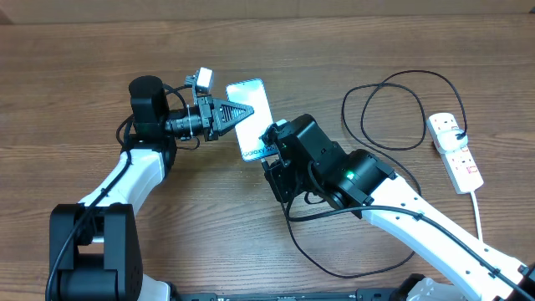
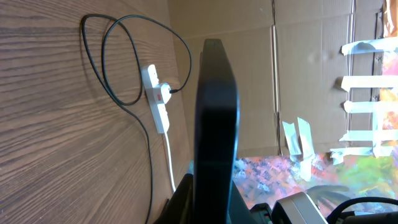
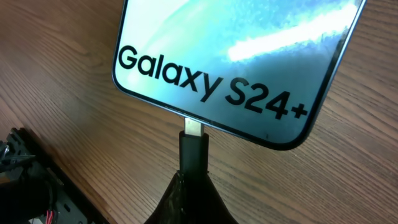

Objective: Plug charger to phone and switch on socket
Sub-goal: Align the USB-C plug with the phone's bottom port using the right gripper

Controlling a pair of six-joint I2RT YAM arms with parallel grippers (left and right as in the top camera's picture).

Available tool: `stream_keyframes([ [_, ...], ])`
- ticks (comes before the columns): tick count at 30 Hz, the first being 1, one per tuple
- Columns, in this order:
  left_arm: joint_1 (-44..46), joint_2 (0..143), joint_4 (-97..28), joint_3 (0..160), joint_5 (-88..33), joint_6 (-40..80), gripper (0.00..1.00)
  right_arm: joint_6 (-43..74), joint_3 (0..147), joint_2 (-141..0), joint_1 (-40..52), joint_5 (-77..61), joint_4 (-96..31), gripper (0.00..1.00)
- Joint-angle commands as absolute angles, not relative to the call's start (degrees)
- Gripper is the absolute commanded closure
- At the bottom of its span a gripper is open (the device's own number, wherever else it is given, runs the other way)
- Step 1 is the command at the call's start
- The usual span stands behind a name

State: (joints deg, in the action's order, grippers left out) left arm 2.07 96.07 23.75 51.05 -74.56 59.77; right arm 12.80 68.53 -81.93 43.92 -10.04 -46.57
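Right wrist: phone [image 3: 236,43], light blue-white screen, dark frame, lettered "Galaxy S24+" in black, upper part cut off. Black charger [image 3: 194,152] plug tip at its bottom edge, metal partly exposed, pinched in closed right gripper [image 3: 194,190], fingers mostly out of frame. Overhead: phone near centre, clamped at its side by left gripper [image 1: 241,114]; cable loops running to white socket [image 1: 456,150] far right, red markings too small to read.

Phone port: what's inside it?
The plug meets the bottom edge of the phone, with part of its silver tip still showing. The port itself is covered, so how deep the tip sits cannot be seen.
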Motion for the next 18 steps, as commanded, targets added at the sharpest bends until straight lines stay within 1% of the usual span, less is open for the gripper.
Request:
stream_keyframes([
  [1,2.3,95.9,24.0,52.6,-76.6,58.7,0.96,11.9,69.5,-81.8,44.2,-8.9,-45.9,0.96],
  [18,2.3,95.9,23.8,52.6,-76.6,56.9,0.96,11.9,69.5,-81.8,44.2,-9.0,-45.1,0.96],
])
